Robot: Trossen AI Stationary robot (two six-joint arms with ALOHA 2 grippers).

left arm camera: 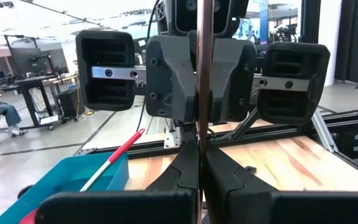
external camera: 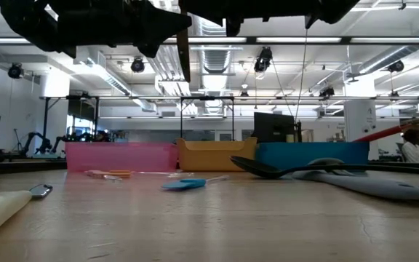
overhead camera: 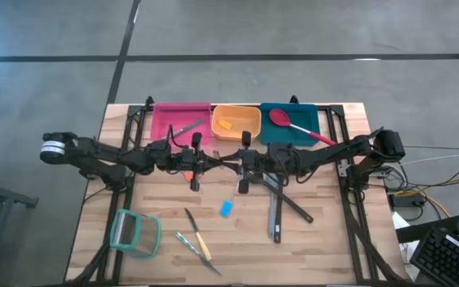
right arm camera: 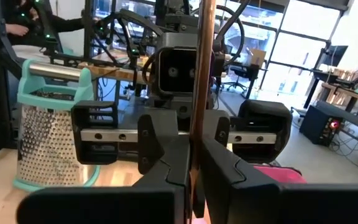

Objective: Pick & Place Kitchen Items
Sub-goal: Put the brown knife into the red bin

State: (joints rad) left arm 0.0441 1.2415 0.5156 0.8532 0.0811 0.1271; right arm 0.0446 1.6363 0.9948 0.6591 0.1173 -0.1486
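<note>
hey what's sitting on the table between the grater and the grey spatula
In the high view, between the grater and the grey spatula lie two slim knives or peelers and a small blue piece.

Low view only. Three bins stood in a row along the far edge of the bench (external camera: 217,225): pink bin (external camera: 121,156), orange bin (external camera: 216,155), teal bin (external camera: 311,153). A red handle (external camera: 384,133) rose out of the teal bin toward the right edge. A black spoon (external camera: 268,168) and a grey spatula (external camera: 373,184) lay on the right side. A small blue piece (external camera: 183,184) lay mid-bench. Dark arm parts hung overhead; a thin rod (external camera: 184,54) pointed down from them.
</note>
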